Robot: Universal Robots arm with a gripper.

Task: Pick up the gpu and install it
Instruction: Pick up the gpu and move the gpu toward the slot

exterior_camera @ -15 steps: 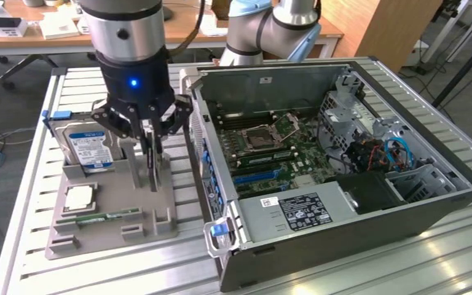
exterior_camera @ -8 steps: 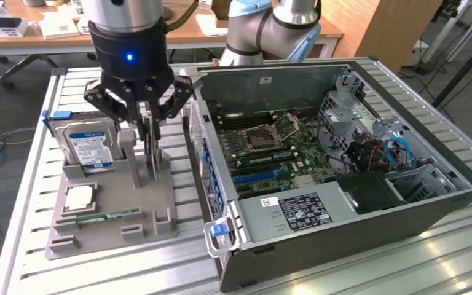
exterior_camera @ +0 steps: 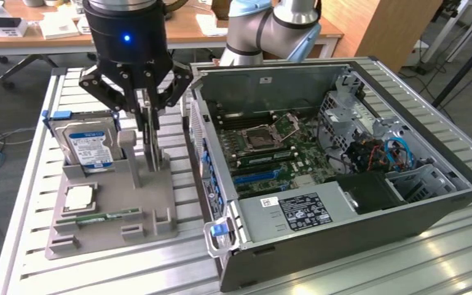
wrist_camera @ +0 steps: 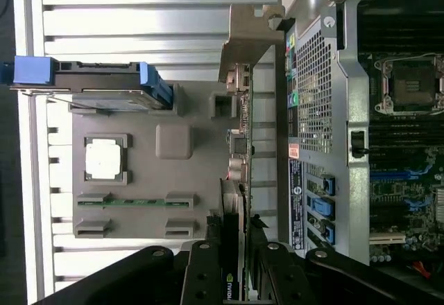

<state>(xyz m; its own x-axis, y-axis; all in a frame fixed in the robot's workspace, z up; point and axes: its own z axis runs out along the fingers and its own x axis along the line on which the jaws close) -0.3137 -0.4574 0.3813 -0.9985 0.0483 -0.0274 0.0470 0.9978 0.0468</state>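
Gripping the gpu [exterior_camera: 154, 153] upright at centre-left of the exterior view, the gripper [exterior_camera: 149, 125] has its jaws narrowed onto the card. The wrist view adds its silver bracket [wrist_camera: 251, 35], just beside the computer case [wrist_camera: 316, 111], with open grey tray [wrist_camera: 173, 180] on its other side.

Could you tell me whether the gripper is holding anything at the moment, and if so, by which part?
Yes: the gripper grips the graphics card by its upper edge, with a finger on each flat face.
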